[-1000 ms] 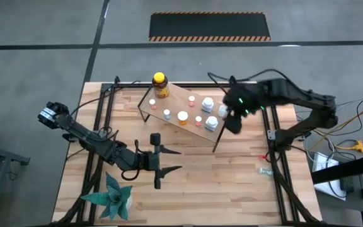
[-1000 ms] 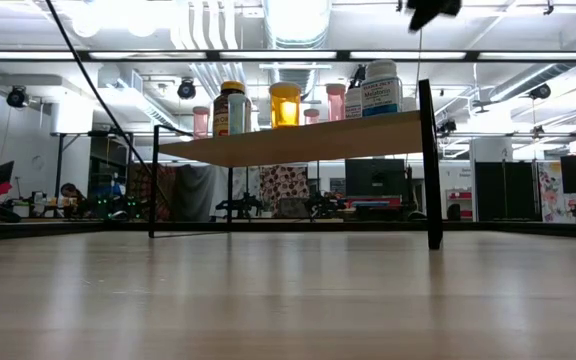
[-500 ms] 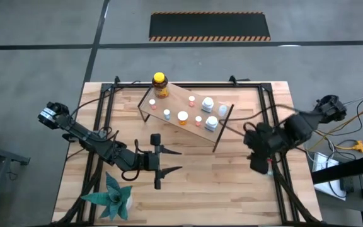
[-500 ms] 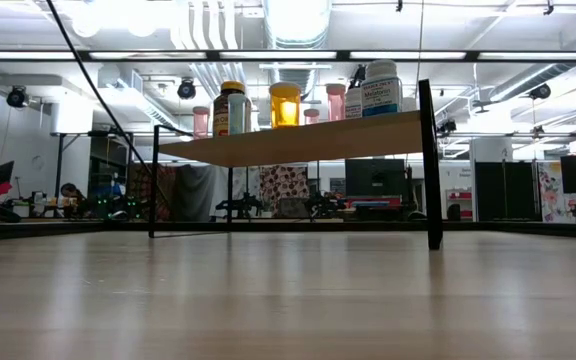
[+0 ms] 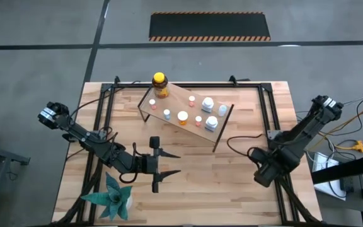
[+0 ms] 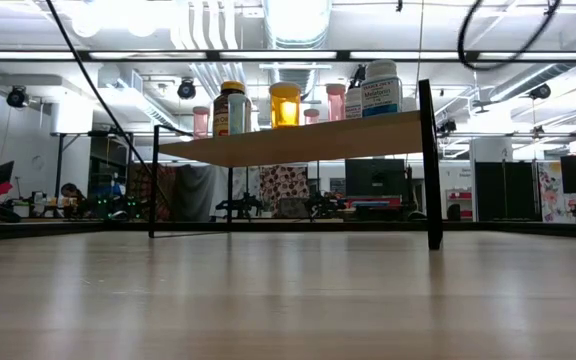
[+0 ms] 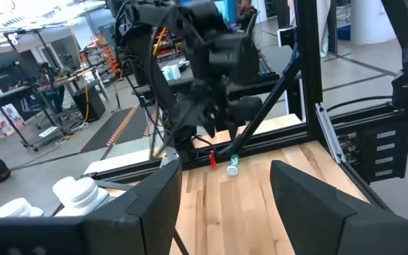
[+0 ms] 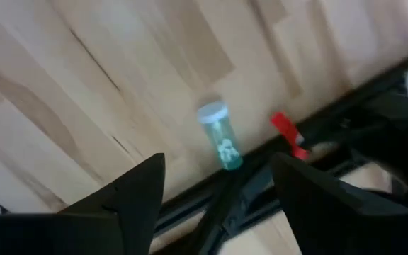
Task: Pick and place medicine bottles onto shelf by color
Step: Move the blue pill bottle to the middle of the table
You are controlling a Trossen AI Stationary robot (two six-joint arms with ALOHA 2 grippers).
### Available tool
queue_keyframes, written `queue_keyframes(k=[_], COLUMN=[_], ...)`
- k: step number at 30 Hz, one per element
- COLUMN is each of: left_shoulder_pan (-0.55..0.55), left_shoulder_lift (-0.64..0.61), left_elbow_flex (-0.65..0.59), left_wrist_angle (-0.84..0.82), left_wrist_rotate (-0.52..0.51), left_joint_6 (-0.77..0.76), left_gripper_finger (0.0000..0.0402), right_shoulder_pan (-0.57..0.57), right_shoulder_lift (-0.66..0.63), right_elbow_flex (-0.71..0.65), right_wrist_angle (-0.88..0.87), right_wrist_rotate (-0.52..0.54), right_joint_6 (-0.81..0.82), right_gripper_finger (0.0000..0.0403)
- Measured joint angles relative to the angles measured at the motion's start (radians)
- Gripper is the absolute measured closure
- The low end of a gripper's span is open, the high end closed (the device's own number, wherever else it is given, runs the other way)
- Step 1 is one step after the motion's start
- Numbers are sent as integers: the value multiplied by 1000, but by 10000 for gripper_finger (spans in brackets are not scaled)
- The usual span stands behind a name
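Best lowering the right gripper [image 8: 214, 188], wide open and empty, squarely astride the lying teal bottle [image 8: 219, 139] at frame centre, by the rail [image 8: 317, 124], then carrying to the shelf [image 5: 184, 104].

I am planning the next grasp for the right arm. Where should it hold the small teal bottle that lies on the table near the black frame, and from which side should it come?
Best is probably the middle of the teal bottle, approached from above. It lies on its side near the black frame rail, so the open right gripper should close across its narrow body, not lengthwise. The red clip beside it leaves little room there.
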Motion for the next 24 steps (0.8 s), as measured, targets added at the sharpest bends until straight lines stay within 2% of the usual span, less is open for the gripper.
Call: queue_keyframes(k=[4,8,14,24], left_shoulder_pan=[0,0,0,-1], left_shoulder_lift=[0,0,0,0], left_elbow_flex=[0,0,0,0], left_wrist_angle=[0,0,0,-1], left_wrist_rotate=[0,0,0,0], left_joint_6=[0,1,1,1], left_gripper_finger=[202,202,202,202], right_shoulder_pan=[0,0,0,0], right_shoulder_lift=[0,13,69,232], right_elbow_flex=[-97,-171,-216,-216], right_wrist_angle=[118,223,246,288], right_wrist_rotate=[-30,-43,-51,-60], right_joint_6=[-35,-51,-33,-183], right_gripper_finger=[134,125,139,160])
